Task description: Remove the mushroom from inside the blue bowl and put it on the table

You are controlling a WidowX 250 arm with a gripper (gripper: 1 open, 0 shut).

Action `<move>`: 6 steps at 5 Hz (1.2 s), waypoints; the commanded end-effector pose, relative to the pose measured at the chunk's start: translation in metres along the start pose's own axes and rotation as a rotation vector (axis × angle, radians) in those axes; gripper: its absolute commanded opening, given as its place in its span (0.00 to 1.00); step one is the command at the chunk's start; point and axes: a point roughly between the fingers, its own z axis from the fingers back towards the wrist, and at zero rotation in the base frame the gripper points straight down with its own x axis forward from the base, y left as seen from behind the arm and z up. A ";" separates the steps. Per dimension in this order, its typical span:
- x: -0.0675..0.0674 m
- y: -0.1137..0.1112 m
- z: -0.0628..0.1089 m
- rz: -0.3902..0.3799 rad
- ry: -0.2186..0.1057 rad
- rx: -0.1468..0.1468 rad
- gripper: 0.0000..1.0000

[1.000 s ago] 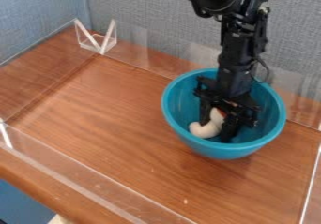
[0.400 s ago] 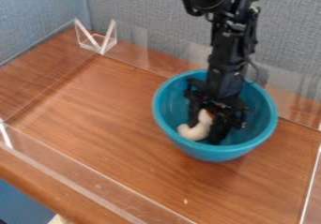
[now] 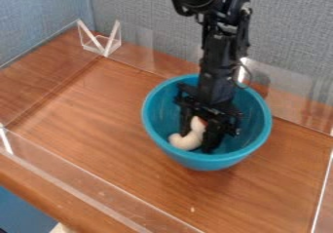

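Note:
The blue bowl [image 3: 232, 157] stands on the table [image 3: 92, 110], right of centre. My gripper [image 3: 204, 123] reaches straight down into it from above. Its fingers are shut on the mushroom [image 3: 186, 135], whose cream stem sticks out to the lower left of the fingers, low inside the bowl. The cap is hidden between the dark fingers.
Low clear acrylic walls [image 3: 156, 193] border the tabletop on all sides. A small clear folded stand [image 3: 100, 37] sits at the back left corner. Bare wood lies to the left and in front of the bowl.
The arm has swung left, and the bowl has shifted left across the table with it. The mushroom stays in the fingers inside the bowl.

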 end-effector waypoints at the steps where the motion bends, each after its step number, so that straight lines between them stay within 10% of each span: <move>1: 0.000 -0.002 0.021 0.043 -0.082 -0.003 0.00; 6: -0.016 0.009 0.039 0.050 -0.109 -0.022 0.00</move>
